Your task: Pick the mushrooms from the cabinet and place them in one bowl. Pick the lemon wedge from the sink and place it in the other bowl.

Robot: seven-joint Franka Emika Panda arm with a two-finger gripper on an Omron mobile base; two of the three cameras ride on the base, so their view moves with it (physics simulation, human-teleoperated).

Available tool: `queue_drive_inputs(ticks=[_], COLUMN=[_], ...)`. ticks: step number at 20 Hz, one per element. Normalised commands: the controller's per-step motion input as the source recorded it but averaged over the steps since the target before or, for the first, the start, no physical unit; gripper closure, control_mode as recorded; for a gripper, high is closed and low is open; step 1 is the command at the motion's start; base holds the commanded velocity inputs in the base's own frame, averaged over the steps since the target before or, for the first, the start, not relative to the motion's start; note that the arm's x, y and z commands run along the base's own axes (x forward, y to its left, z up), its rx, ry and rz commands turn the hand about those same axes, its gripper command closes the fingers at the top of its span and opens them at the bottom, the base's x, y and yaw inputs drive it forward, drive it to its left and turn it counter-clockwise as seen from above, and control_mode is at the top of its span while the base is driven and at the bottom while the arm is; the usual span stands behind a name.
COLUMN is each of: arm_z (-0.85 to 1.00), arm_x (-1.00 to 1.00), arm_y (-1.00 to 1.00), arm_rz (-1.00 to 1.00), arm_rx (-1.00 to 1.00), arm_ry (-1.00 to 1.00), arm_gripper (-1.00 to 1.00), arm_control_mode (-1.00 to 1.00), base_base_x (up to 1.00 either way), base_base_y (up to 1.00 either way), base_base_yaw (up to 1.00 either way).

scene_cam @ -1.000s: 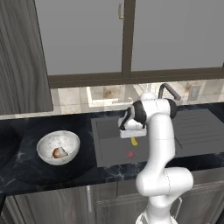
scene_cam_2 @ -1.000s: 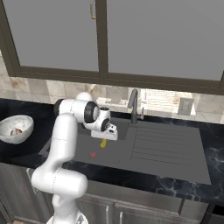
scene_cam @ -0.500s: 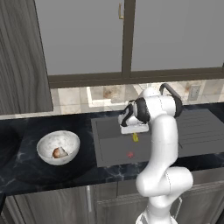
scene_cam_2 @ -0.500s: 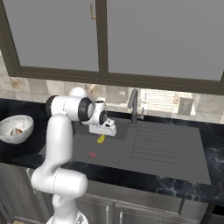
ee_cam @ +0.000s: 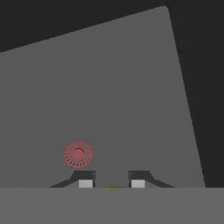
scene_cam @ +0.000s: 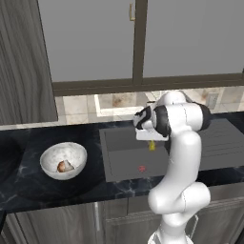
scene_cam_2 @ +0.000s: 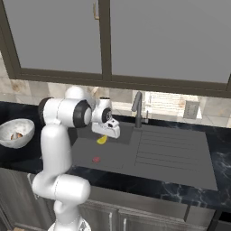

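Gripper (scene_cam_2: 105, 136) clamped on the lemon wedge (scene_cam_2: 102, 140) — held above the sink (scene_cam_2: 149, 158), over its left half, toward the back edge. Red drain (ee_cam: 78, 154) below — nearer the front.

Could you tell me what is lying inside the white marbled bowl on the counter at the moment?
The bowl holds at least one brown-and-tan mushroom, lying low against its inner wall. The near rim covers part of the bottom, so a second one cannot be confirmed.
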Motion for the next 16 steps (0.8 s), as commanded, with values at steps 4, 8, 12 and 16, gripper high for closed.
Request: queue_drive_inputs(ticks=[4,8,12,16], arm_z=[0.53,0.34,0.44,0.57], arm_x=[-0.63,-0.82,-0.82,-0.54], arm_y=[-0.07,-0.03,0.00,0.00], arm_rz=[-0.11,-0.10,-0.10,-0.07], arm_rx=[0.02,0.02,0.01,-0.02], arm_ry=[-0.02,-0.08,-0.12,-0.03], arm_gripper=[1.00,1.00,1.00,1.00], arm_control_mode=[-1.00,-1.00,-1.00,-1.00], base_base_x=[0.00,0.00,0.00,0.00], base_base_y=[0.00,0.00,0.00,0.00], base_base_yaw=[0.00,0.00,0.00,0.00])
